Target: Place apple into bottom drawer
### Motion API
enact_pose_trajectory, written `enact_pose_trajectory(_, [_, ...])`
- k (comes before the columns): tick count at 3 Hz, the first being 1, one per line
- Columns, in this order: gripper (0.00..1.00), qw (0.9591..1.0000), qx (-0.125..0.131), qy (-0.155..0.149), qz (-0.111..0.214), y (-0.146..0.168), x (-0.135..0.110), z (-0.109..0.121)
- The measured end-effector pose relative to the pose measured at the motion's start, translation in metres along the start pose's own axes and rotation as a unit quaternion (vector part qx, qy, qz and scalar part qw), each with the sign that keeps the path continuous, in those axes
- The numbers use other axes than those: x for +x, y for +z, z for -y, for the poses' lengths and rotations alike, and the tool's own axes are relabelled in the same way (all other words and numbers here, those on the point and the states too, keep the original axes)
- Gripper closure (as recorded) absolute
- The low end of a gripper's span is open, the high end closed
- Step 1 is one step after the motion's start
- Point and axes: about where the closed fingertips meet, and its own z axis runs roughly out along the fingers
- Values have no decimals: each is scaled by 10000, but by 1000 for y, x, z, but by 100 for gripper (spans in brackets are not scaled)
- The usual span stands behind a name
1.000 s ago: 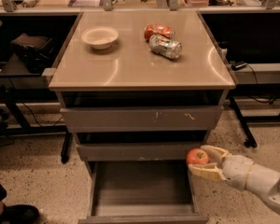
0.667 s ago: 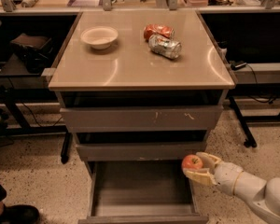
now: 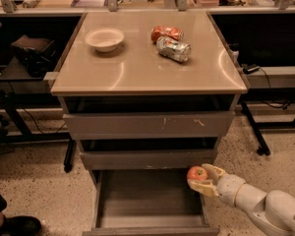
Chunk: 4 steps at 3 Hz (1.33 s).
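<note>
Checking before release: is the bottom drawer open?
Open: drawer pulled out, floor showing. Claw holds apple at its right edge.

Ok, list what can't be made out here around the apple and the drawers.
Camera view:
- The gripper, at the bottom drawer's right side, holds the apple; its height above the drawer floor cannot be judged.
- The drawer's front is cut off by the lower edge.
- The arm leaves at the lower right corner.
- The two upper drawers show only dark gaps inside.
- The cans' lettering is too small.
</note>
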Motion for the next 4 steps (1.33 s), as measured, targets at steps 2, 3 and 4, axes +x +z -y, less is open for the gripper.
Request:
enact_pose_trajectory(2, [100, 9995, 22, 316, -65, 60, 88, -16])
enact_pose_trajectory(3, [100, 9987, 436, 257, -46, 104, 150, -33])
enact_pose_trajectory(4, [100, 9987, 432, 257, -46, 105, 150, -33])
